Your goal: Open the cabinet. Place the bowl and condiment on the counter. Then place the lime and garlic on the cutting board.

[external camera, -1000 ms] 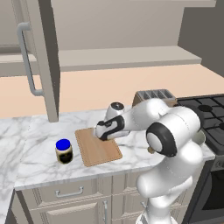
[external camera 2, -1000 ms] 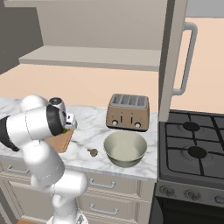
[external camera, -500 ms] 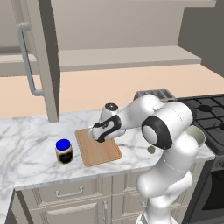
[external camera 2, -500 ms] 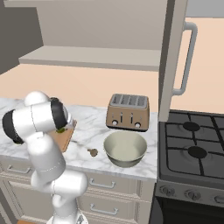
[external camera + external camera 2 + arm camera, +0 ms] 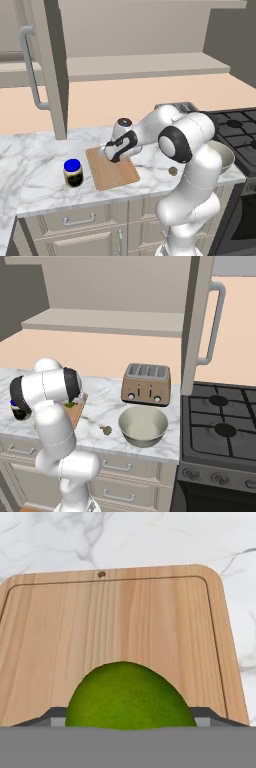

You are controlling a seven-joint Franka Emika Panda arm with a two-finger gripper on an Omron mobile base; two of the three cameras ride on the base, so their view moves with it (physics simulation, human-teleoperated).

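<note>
Left base view, left to right. The cabinet door stands open at upper left, its bar handle facing the camera. On the counter, lower left, the condiment stands upright, just beside the left edge of the board but apart from it. The gripper hangs low over the board at frame centre, tilted down.

In the hand view the lime sits at bottom centre between the jaws, which stand wide around it; whether the pads actually press it cannot be told. The board lies directly beneath, its bare face ending short of the top of the frame.

Right base view: the lime shows as a green sliver behind the arm at left centre; the garlic lies on the counter at centre, just left of the bowl; the toaster stands behind them.

Judgement: lime delivery is near its end; garlic remains.

Risks:
- A round lime let go above the board may roll off onto the counter.
- Release while the hand is tilted may nudge it sideways.
- Reaching next for the garlic, the arm may brush the bowl, so close beside it.
</note>
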